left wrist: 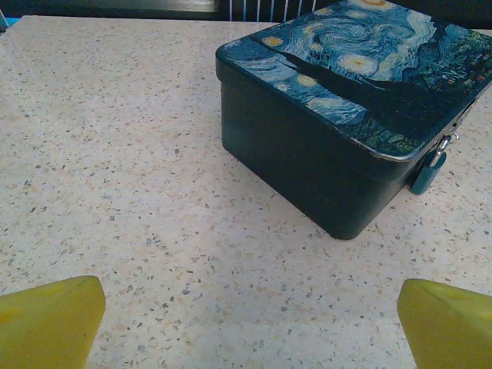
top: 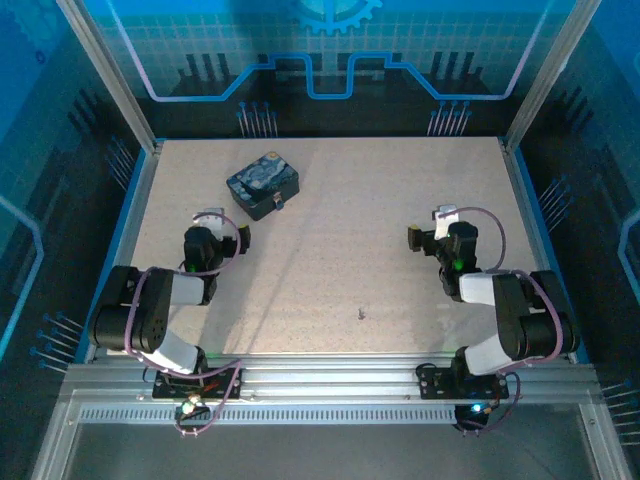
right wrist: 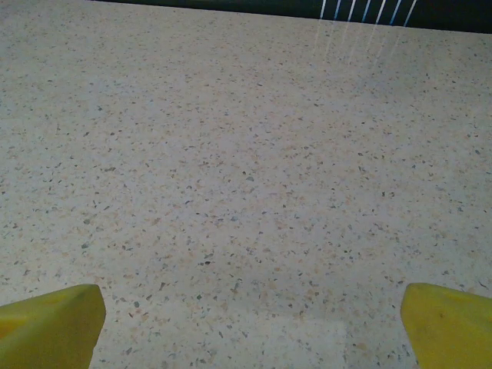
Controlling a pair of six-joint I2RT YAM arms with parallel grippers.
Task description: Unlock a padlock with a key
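Retrieval of the key (top: 361, 314) was judged to be the step in hand. It was seen as a dark speck on the table (top: 400, 180), well apart from the tin (top: 263, 183), nearer the arms and to its right. The padlock (left wrist: 427, 172) was hung from the hasp on the tin's near side, touching that wall. The left gripper (left wrist: 250, 327) was poised just short of the tin, jaws spread with nothing between them. The right gripper (right wrist: 250, 327), far to the tin's right, was likewise spread over bare table. So flat a sliver would best be approached from straight above by the right gripper. The jaws should be narrowed first and closed across its thin width, lest it be skidded away.
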